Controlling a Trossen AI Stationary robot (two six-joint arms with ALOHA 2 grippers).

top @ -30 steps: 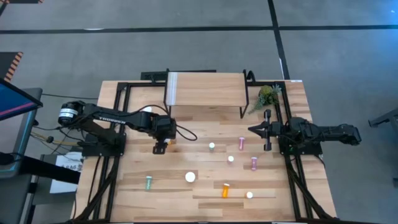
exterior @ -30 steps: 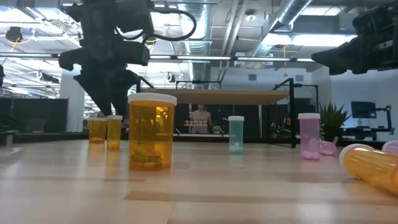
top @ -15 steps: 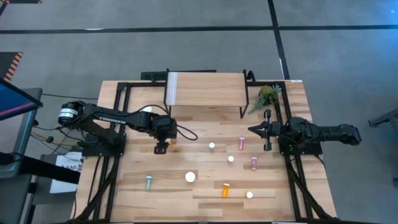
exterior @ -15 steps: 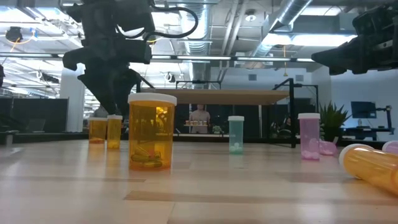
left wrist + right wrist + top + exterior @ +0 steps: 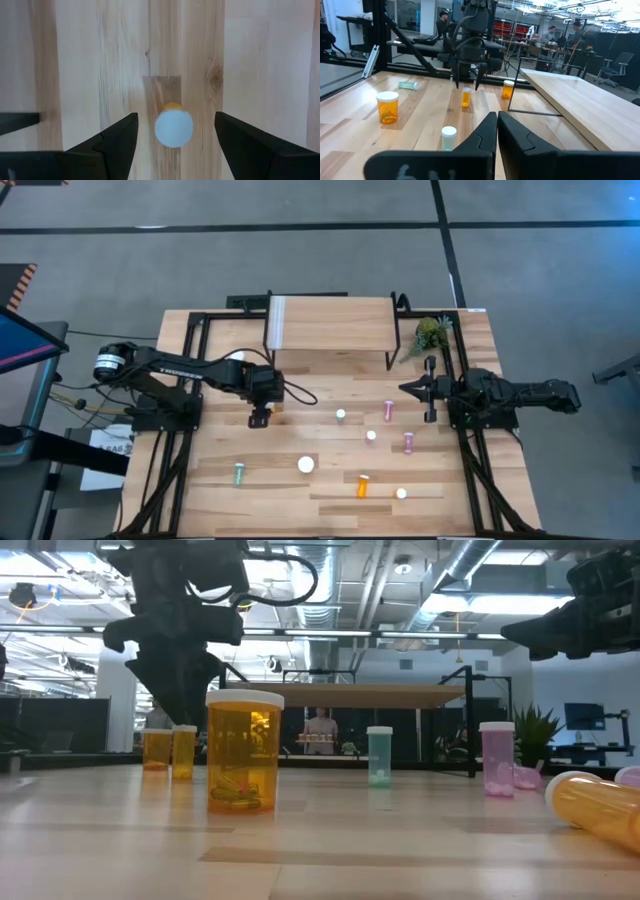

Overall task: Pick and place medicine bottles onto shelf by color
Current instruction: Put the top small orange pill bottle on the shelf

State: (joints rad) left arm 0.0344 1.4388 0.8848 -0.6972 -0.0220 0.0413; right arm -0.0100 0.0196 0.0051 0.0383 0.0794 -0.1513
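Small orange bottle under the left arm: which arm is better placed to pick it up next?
Left. The left gripper hangs open directly above the small orange bottle, fingers on either side of its white cap. The right gripper is shut and waits across the table beside the plant.

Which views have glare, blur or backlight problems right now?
Low view: bright ceiling lights backlight the left arm into a silhouette; the big orange bottle up close looks sharp, and the shelf behind reads dim. Left wrist view: the white-capped orange bottle between the jaws is soft, out of focus. High view: even light, faint shadows. Right wrist view: background overexposed in spots.
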